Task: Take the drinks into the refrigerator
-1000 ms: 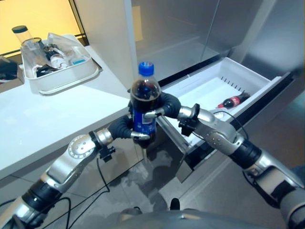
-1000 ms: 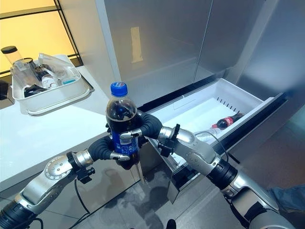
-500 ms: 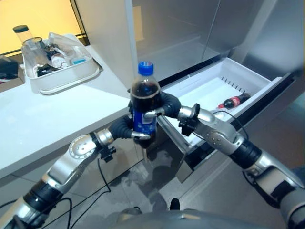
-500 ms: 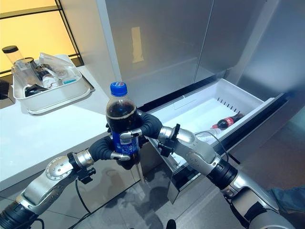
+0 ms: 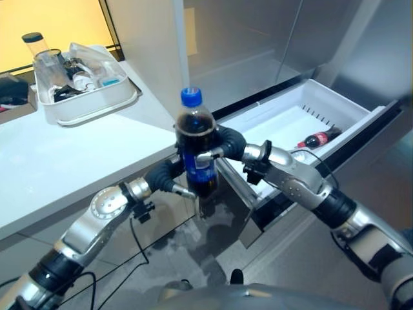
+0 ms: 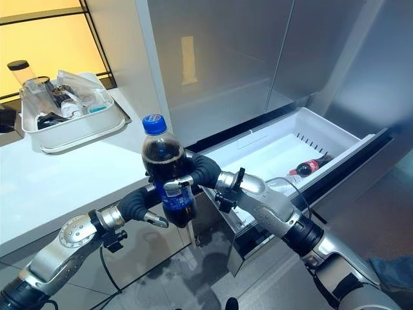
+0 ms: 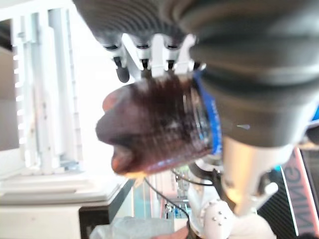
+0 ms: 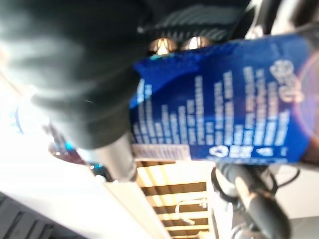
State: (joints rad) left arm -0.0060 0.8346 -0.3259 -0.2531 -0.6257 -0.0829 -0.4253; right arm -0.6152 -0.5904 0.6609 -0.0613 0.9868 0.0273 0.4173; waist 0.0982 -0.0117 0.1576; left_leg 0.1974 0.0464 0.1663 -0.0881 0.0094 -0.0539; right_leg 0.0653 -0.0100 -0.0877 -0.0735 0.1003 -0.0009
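since the cola bottle [image 6: 166, 174] is full it looks heavy and slick; it stands upright in the air before the open drawer [image 6: 335, 139], right hand [image 6: 197, 171] curled round its label, left hand [image 6: 147, 201] slack below.

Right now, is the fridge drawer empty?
No, a small red-labelled bottle lies on its side inside the open white drawer.

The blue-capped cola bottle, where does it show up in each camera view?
Left eye view: blue-capped cola bottle upright at centre, right hand curled round it.
Right eye view: left of centre, left hand just below.
Left wrist view: dark body at centre.
Right wrist view: blue label across the middle.
Shared landmark: open white drawer.
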